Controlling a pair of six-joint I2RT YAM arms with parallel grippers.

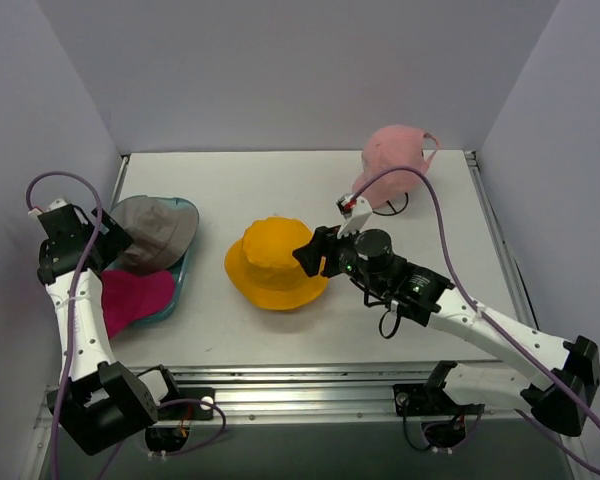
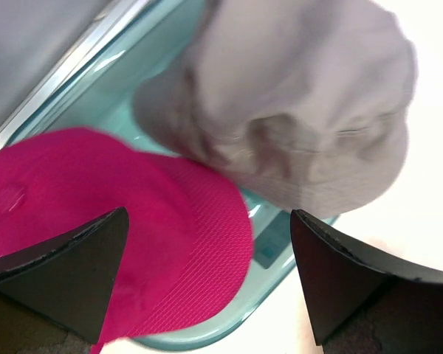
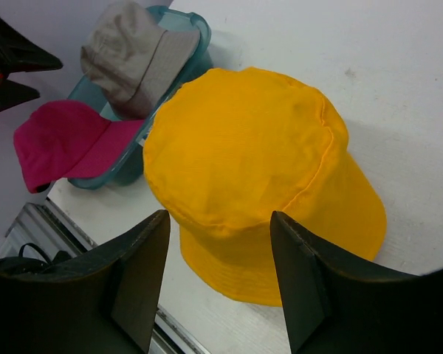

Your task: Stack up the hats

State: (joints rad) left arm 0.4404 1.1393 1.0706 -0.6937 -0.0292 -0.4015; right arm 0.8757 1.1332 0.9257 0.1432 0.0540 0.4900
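Partly open, the right gripper (image 1: 313, 255) sits at the yellow bucket hat (image 1: 268, 262)'s right edge and should pinch it next.

The tray (image 2: 118, 88) is translucent teal. The grey baseball cap (image 1: 152, 232) in the tray is plain light grey. The magenta baseball cap (image 1: 130, 298), at the tray's near end, is solid magenta with a fine woven texture on its brim. The yellow bucket hat (image 1: 275, 262), right of the tray, is uniform golden yellow, unpatterned. The light pink baseball cap (image 1: 392, 160), farther right of the tray, is pale pink. The table (image 1: 280, 185) under the tray is plain white.
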